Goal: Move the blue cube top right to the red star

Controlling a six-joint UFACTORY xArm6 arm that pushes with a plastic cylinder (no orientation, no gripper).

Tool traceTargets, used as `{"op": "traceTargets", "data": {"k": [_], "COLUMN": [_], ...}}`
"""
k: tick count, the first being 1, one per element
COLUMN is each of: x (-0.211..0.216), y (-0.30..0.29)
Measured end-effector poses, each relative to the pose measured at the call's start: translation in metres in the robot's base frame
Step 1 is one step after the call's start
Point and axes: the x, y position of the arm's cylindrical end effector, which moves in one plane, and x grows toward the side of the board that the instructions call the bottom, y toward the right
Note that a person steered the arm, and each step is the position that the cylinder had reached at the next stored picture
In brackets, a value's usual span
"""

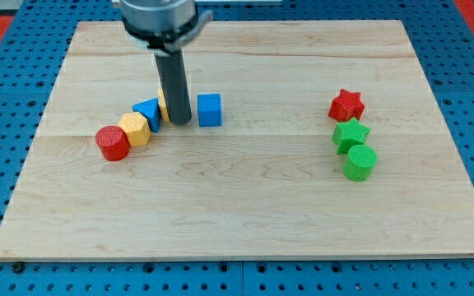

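Note:
The blue cube (210, 109) sits left of the board's middle. My tip (179, 122) rests on the board just left of it, a small gap apart, and hides most of a yellow block (164, 111) behind it. The red star (346, 105) lies far off at the view's right, on the same level as the cube.
Left of my tip run a blue triangle (148, 113), a yellow hexagon (135, 129) and a red cylinder (112, 143) in a slanting row. Below the red star sit a green star (351, 134) and a green cylinder (360, 162). The wooden board (245, 222) lies on blue pegboard.

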Motion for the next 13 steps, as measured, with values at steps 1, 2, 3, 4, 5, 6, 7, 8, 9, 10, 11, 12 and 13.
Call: {"op": "traceTargets", "data": {"k": [1, 2, 3, 4, 5, 6, 7, 8, 9, 10, 11, 12, 13], "x": [-0.019, -0.019, 0.020, -0.008, -0.037, -0.034, 0.003, 0.013, -0.016, -0.043, -0.060, -0.068, -0.068], "y": [0.038, 0.011, -0.002, 0.025, 0.059, 0.002, 0.002, 0.041, 0.103, 0.150, 0.137, 0.140, 0.159]}}
